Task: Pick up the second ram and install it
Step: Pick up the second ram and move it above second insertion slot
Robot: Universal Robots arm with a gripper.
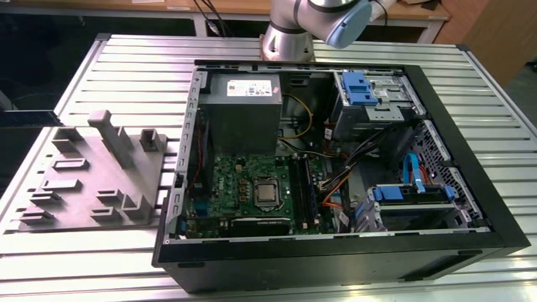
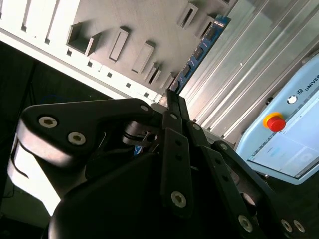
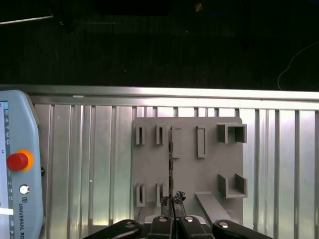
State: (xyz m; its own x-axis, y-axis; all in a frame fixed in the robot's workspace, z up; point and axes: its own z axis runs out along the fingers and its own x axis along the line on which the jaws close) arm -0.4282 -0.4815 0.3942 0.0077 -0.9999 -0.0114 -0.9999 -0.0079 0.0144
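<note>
My gripper (image 3: 173, 208) is pinched tight on the thin, dark, flat second ram (image 3: 171, 159), whose long axis runs straight out beyond my fingertips.

The arm (image 1: 290, 38) stands by the bench's far edge. Its gripper (image 3: 173, 209) points down. The two fingers (image 2: 174, 144) are squeezed close together, pinching the thin second ram (image 2: 199, 52).

The slatted metal table (image 1: 126, 63) is brightly, evenly lit; the computer case (image 1: 336, 264) interior is shadowed. In both wrist views glare is reflected off the slats, and the gripper (image 2: 172, 97) is left dark.
</note>
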